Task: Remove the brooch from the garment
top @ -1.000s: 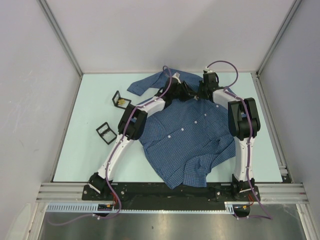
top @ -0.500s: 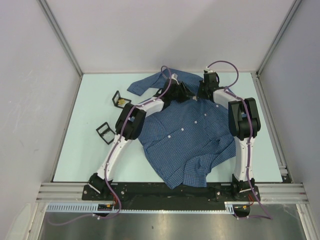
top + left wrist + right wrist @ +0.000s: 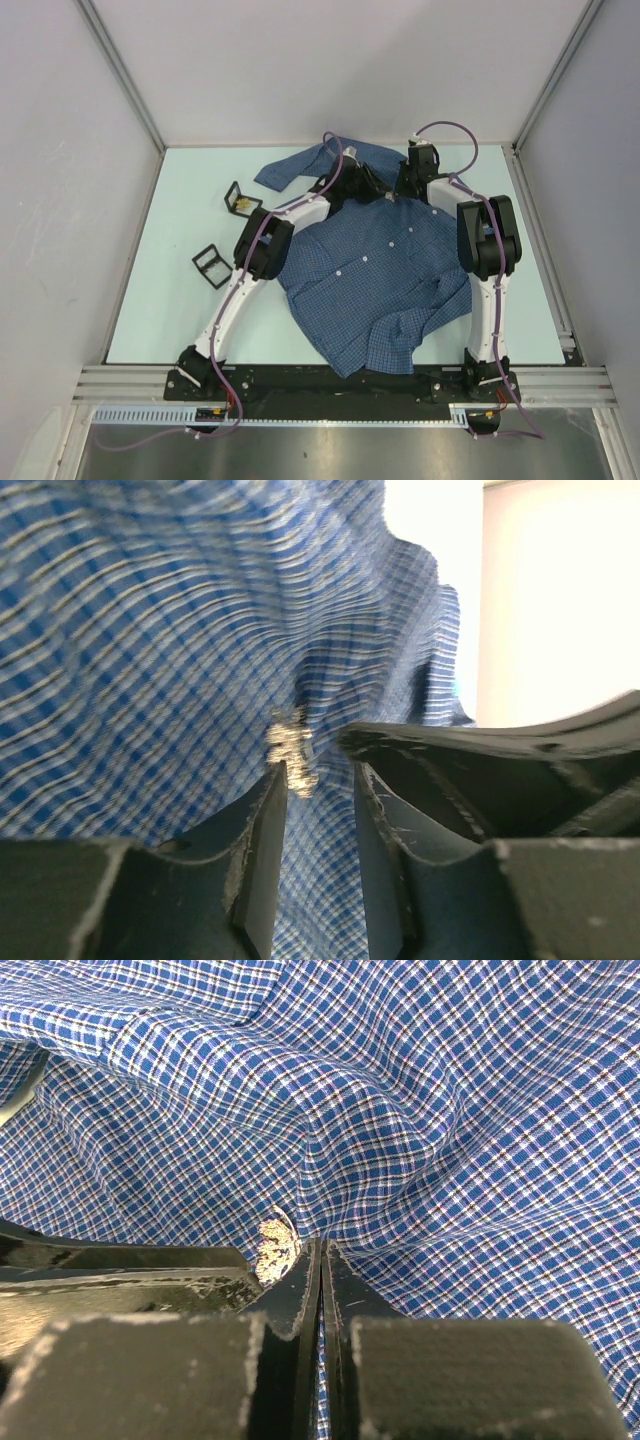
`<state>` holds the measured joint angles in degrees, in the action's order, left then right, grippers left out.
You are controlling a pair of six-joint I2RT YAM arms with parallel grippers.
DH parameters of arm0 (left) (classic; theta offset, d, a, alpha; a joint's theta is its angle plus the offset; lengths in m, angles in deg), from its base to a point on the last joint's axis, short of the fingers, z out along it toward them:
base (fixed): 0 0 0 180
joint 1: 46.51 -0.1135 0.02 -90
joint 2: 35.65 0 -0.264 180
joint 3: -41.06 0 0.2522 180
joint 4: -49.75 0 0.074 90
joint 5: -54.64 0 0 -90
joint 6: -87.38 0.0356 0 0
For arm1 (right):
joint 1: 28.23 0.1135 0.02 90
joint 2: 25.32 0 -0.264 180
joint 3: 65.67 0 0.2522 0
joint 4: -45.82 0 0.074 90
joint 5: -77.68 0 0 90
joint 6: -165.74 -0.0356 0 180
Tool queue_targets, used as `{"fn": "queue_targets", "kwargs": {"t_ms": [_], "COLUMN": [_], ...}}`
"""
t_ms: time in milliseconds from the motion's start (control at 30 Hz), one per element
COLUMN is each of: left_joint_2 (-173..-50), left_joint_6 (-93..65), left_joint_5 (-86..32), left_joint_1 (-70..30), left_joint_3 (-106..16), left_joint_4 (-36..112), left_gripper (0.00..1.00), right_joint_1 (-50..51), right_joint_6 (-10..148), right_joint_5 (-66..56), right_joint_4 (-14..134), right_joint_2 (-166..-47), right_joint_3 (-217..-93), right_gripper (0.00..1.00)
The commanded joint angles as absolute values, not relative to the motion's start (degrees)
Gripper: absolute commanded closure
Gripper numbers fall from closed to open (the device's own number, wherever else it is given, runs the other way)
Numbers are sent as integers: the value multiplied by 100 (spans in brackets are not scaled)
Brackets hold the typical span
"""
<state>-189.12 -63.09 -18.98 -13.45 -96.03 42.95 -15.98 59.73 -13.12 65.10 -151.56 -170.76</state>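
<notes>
The blue checked shirt (image 3: 375,275) lies spread on the pale table. Both grippers meet near its collar. A small sparkly brooch (image 3: 290,750) is pinned to the cloth; it also shows in the right wrist view (image 3: 275,1247). My left gripper (image 3: 318,770) is open, its jaws a small gap apart over the cloth. The brooch sits at the tip of its left finger (image 3: 265,820), not between the jaws. My right gripper (image 3: 321,1260) is shut on a pinched fold of the shirt (image 3: 420,1140), just right of the brooch. In the top view the brooch shows between the left gripper (image 3: 368,186) and right gripper (image 3: 398,188).
Two small black open boxes stand on the table left of the shirt, one (image 3: 243,203) further back and one (image 3: 211,266) nearer. A shirt sleeve (image 3: 290,165) stretches to the back left. Enclosure walls stand close on three sides.
The left gripper shifted very slightly by the collar. The right gripper and the shirt stay as they were.
</notes>
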Motion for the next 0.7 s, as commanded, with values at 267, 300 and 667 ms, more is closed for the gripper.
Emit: {"fn": "queue_targets", "kwargs": {"t_ms": [267, 300, 667], "left_joint_2": [-19025, -19060, -19192], "left_joint_6": [-6599, -6694, -6906], "left_joint_5": [-2183, -2148, -1893], "left_joint_1": [-1240, -1232, -1232], "left_joint_3": [-9882, -9917, -9935], "left_joint_4": [3880, 3881, 4355], "left_gripper": [59, 60, 67], "right_joint_1": [-1637, -1637, -1654], "right_joint_6": [5904, 5904, 5887], "right_joint_5": [-1126, -1126, -1091], "right_joint_4": [6319, 6327, 6310], "right_joint_2": [-15162, -15162, -15179], "right_joint_3": [-17136, -17136, -17128], "right_gripper": [100, 100, 100]}}
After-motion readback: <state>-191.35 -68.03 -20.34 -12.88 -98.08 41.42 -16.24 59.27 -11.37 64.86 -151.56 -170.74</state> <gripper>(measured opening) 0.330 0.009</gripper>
